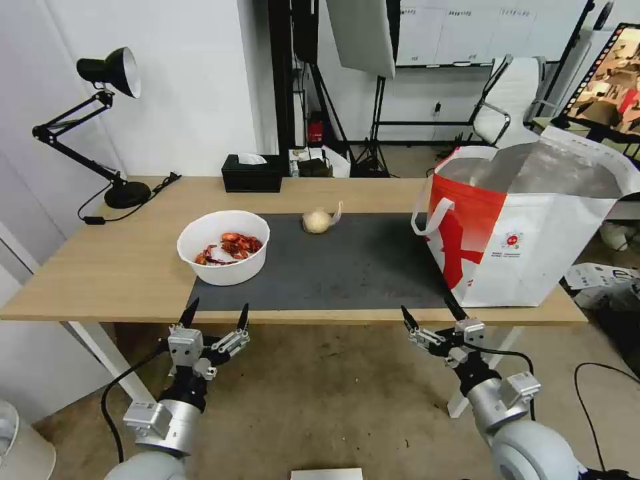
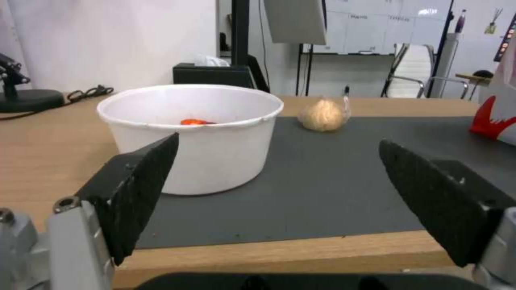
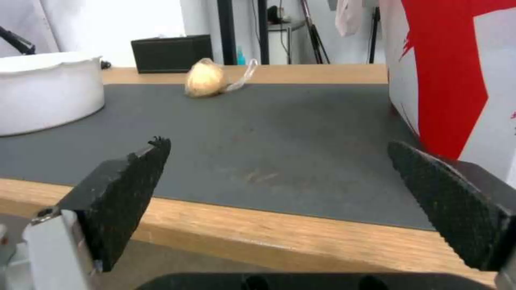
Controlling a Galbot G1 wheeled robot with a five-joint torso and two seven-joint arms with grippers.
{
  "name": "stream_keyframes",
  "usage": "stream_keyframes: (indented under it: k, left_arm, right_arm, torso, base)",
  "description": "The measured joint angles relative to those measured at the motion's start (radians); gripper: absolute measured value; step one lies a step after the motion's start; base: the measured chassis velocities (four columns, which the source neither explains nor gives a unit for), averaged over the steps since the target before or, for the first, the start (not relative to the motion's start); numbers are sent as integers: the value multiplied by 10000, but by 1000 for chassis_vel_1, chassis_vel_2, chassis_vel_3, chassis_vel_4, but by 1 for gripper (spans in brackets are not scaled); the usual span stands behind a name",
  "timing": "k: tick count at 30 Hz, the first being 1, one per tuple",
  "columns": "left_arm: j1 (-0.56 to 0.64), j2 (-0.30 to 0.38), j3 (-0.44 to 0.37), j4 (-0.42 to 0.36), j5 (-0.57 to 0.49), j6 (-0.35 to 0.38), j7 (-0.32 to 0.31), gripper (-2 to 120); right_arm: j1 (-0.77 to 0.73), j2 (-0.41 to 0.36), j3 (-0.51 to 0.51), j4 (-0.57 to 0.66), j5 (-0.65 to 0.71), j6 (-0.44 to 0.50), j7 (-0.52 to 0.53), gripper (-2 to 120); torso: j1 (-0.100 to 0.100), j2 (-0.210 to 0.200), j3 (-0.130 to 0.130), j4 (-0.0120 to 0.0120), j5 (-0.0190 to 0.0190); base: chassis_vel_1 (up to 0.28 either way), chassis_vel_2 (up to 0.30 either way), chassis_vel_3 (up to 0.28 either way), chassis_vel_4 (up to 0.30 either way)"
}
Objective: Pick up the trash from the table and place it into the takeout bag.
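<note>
Two pieces of trash sit on the table: one white bowl of red shells and one beige knotted bag. There is one takeout bag, one dark grey mat, one black tissue box and one black desk lamp.

Two grippers hang just short of the table's near edge, both with fingers spread wide and holding nothing. The left gripper faces the bowl, which stands just ahead of it on the mat's edge — the knotted bag lies farther ahead and toward the right arm. The right gripper has the takeout bag close ahead on its outer side, the knotted bag well ahead toward the left arm.

The head view looks down into the bowl and into the tote's silver lining; the left wrist view catches just a sliver of red above the bowl's rim — the right wrist view sees the bowl's wall alone.
</note>
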Motion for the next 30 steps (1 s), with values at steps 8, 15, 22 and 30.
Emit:
stream_keyframes:
  k: [8, 15, 22, 30]
  left_arm:
    - [-2, 0, 14, 2, 6, 14, 0, 100]
    - [7, -22, 15, 4, 9, 17, 0, 100]
    - [-358, 235, 333, 115, -69, 105, -12, 100]
    - [-577, 428, 556, 194, -209, 255, -32, 100]
  right_arm:
    - [60, -82, -5, 6, 29, -39, 40, 100]
    - [95, -109, -149, 6, 65, -58, 57, 100]
    - [1306, -490, -713, 20, 593, -388, 140, 100]
    - [5197, -958, -2844, -1680, 2118, -856, 35, 100]
  torso:
    - [0, 0, 0, 0, 1]
    - [0, 0, 1, -2, 0]
    - [0, 0, 1, 4, 3]
    - [1, 0, 2, 3, 0]
  base:
    - [0, 0, 0, 0]
    - [0, 0, 0, 0]
    - [0, 0, 0, 0]
    - [0, 0, 0, 0]
